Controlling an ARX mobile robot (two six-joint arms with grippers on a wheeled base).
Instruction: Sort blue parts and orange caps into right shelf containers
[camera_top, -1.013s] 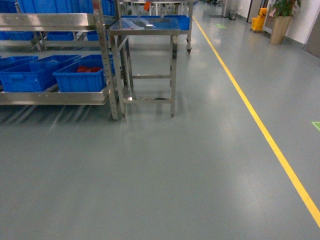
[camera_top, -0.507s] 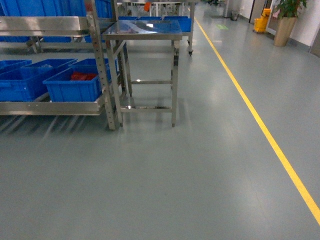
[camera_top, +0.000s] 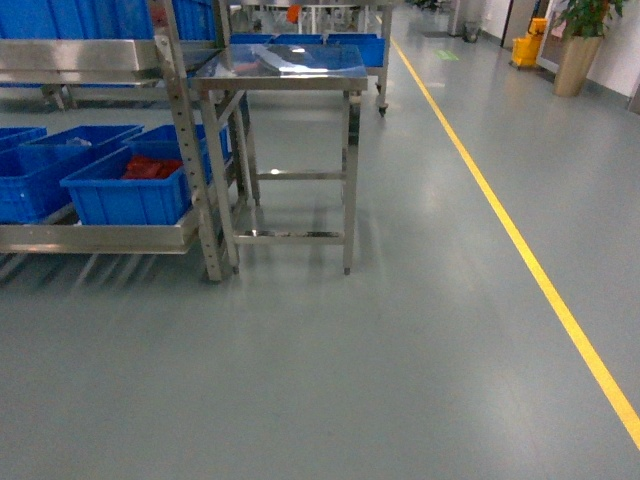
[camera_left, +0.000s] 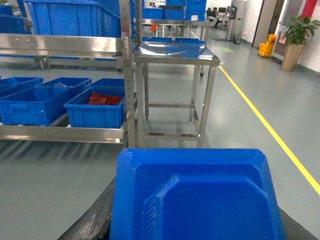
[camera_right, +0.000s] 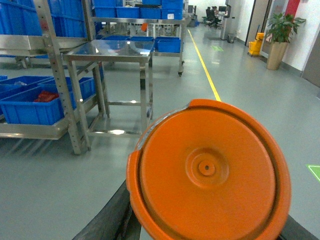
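Approach to the shelf

Evidently sorting lies ahead: we carry a moulded blue plastic part (camera_left: 197, 200) before the left wrist and a round orange plastic cap (camera_right: 210, 172) before the right. Each gripper grips its part. Ribbed bright-blue plastic crates (camera_top: 125, 190) wait at ten o'clock beside the steel table (camera_top: 280, 65).

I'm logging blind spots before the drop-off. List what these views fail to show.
- Left pincer: partly hidden in the left wrist view behind the blue part; it is shut on that part.
- Right pincer: partly hidden in the right wrist view behind the orange cap.
- Head view: neither arm appears.
- Red contents of the nearest blue crate: too small to identify.
- Crates further left: cut off by the frame edge.
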